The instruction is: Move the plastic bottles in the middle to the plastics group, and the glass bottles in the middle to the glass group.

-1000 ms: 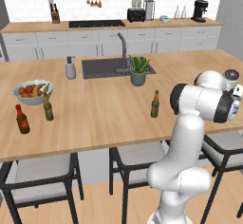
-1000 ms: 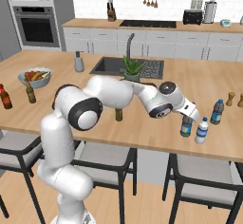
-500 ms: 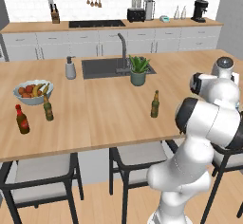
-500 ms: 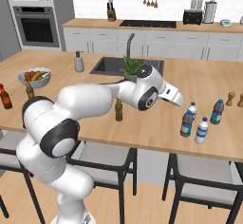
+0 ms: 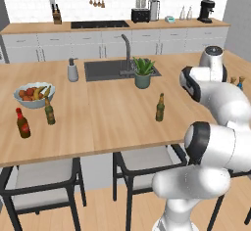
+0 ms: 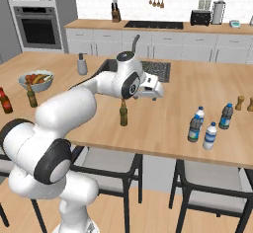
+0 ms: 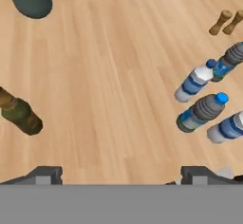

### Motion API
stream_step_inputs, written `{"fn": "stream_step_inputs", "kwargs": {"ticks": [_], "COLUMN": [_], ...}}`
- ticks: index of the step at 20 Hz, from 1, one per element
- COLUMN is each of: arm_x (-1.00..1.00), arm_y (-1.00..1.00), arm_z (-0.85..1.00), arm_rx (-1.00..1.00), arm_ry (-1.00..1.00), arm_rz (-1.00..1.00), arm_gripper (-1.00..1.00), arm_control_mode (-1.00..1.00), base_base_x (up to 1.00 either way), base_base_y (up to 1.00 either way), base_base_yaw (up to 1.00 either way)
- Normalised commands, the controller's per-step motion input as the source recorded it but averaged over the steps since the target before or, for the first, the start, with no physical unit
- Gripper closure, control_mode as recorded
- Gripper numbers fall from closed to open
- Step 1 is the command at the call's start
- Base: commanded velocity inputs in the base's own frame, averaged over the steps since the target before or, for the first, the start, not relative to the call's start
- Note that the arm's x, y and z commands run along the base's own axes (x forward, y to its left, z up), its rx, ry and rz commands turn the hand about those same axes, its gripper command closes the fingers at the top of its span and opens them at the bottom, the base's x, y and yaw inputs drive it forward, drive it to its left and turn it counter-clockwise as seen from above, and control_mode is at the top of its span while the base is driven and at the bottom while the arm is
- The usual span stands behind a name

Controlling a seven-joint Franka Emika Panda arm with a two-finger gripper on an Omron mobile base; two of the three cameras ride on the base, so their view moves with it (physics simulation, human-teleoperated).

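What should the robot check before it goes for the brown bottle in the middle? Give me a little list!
1. Gripper open and holding nothing: ok.
2. Brown bottle standing upright in the middle of the counter: ok.
3. Room around the brown bottle for the fingers: ok, nothing stands close to it.
4. Plastic bottles all together on the right side: ok, four blue-capped ones stand there.
5. Glass group ready on the far left, red bottle and a second brown bottle beside the fruit bowl: ok.
6. Gripper lined up over the brown bottle: not ok; in the hand view it sits far off to the side.
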Motion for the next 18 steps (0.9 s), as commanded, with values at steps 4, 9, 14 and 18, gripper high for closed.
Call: {"fn": "stream_step_inputs", "kwargs": {"ticks": [4,9,14,18], "arm_x": [-0.03,-0.10,0.09,0.29], "arm_y": [0.90,0.69,0.28,0.00], "arm_z": [0.11,-0.72,-0.59,0.00], "arm_rx": [0.00,0.03,0.01,-0.02], "arm_ry": [0.37,-0.07,-0.27,-0.03], "arm_rz": [0.39,0.40,0.34,0.02], "arm_gripper": [-1.00,-1.00,-1.00,-1.00], "arm_control_mode": [-1.00,-1.00,-1.00,-1.00], "base_base_x": [0.00,0.00,0.00,0.00], "base_base_y": [0.00,0.00,0.00,0.00], "base_base_yaw": [0.00,0.00,0.00,0.00]}}
